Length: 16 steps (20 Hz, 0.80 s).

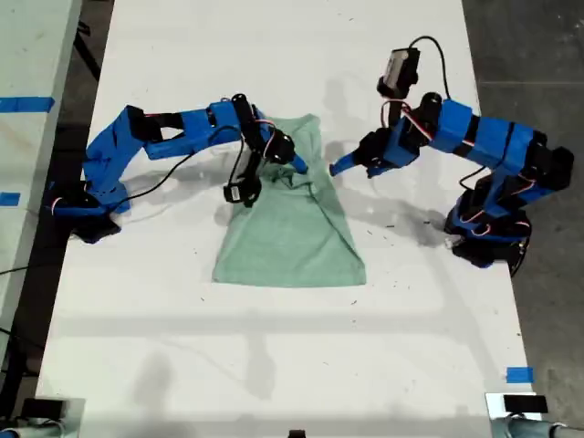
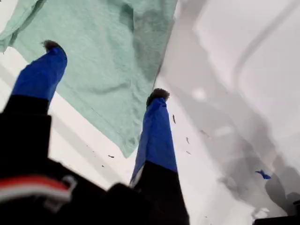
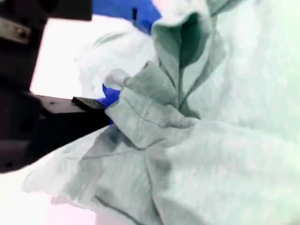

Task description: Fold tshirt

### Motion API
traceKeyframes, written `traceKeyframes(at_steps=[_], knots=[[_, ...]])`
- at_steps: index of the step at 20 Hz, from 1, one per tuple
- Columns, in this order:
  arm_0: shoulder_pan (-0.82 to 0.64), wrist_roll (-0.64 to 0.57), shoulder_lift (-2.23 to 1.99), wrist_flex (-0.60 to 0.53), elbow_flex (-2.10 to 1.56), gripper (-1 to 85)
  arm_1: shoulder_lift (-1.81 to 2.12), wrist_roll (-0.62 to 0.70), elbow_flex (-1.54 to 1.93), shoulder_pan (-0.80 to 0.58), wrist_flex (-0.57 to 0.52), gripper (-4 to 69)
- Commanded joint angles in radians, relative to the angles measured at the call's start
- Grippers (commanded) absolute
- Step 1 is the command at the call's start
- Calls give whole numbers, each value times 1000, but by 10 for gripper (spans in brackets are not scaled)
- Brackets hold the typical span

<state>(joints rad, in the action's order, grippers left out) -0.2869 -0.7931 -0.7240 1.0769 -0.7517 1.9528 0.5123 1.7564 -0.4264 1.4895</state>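
In the exterior view the mint-green tshirt sits around the middle of the white table, slightly toward 12 o'clock, already partly folded over itself, with a bunched-up ridge near its upper half and the lower hem lying flat toward 6 o'clock. One blue arm reaches in from the 9 o'clock side and my second gripper is right down in the bunched fabric; the other arm comes in from 3 o'clock, and my first gripper hangs just off the shirt's edge at the 3 o'clock side. There's a bit of blue tape on the table toward 5 o'clock. In the first wrist view, my first gripper has its two blue fingers spread wide apart with nothing between them except the shirt's edge lying on the table underneath; whether the tips touch the cloth I can't tell. In the second wrist view, my second gripper is pinched on a crumpled fold of the tshirt, cloth puckered up around the blue fingertip, and the shirt fills nearly the whole frame.
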Motion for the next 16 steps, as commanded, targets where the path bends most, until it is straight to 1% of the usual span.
traceKeyframes(at_steps=[1, 2, 4, 6, 7, 9, 12, 16], knots=[[-26, 12, -196, 169, 37, 277, 92, -11, 21, -6, -25, 323], [-29, 14, -270, 250, 17, 280, 112, -12, 38, -8, -17, 323], [-29, 41, -417, 396, -55, 251, 153, -12, 72, -6, -3, 323], [-17, 110, -531, 518, -140, 241, 195, -18, 107, 0, 17, 323], [-2, 155, -581, 554, -198, 244, 219, -26, 123, 9, 32, 323], [48, 221, -699, 540, -371, 249, 267, -52, 143, 38, 63, 323], [133, 350, -893, 468, -676, 247, 316, -106, 164, 107, 94, 322], [267, 500, -1058, 425, -896, 254, 328, -170, 192, 212, 114, 327]])
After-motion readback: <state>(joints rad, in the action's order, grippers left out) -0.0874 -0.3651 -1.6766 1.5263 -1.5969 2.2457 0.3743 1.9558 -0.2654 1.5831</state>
